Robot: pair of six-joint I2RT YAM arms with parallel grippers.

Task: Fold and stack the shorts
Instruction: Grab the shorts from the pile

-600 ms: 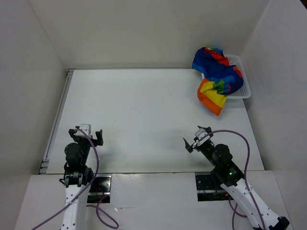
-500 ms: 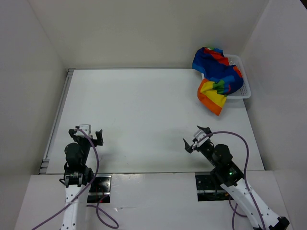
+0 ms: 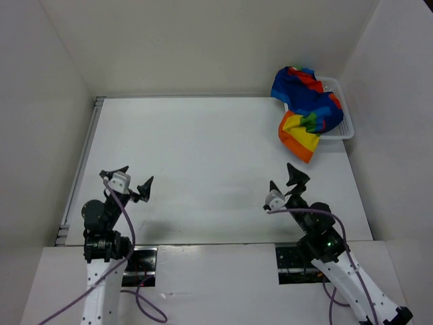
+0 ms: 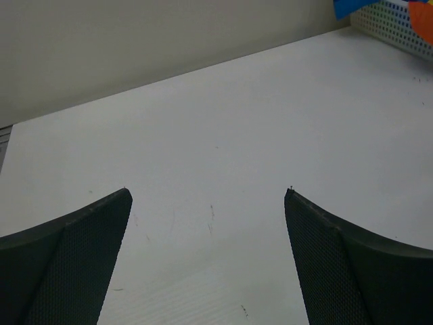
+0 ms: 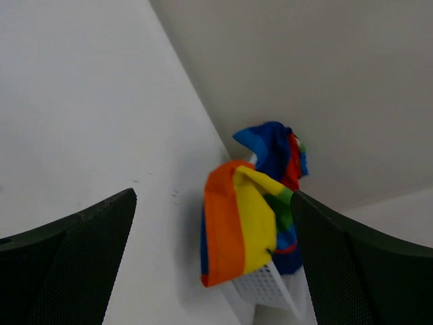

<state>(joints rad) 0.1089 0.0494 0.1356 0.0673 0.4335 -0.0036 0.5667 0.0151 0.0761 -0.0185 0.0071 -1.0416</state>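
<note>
Shorts [image 3: 308,112] in rainbow stripes are sitting bunched in the white mesh basket [image 3: 346,127] at the far right corner of the table [image 3: 203,149], an orange-and-yellow part spilling over the near rim toward the tabletop. Both arms are hovering near the front edge, well apart from the cloth. The right gripper [image 3: 287,180] is standing with its jaws spread wide and holding nothing, its wrist camera looking straight at the dangling flap. The left gripper [image 3: 127,180] is likewise gaping and empty, facing bare table. As I'm reading it, the job is only beginning, with fetching the shorts out as the step in hand. The right arm, being nearer, should be reaching for that overhanging flap, pinching a good thickness of cloth clear of the rim, then lifting before pulling toward the middle so the light basket isn't dragging along.
</note>
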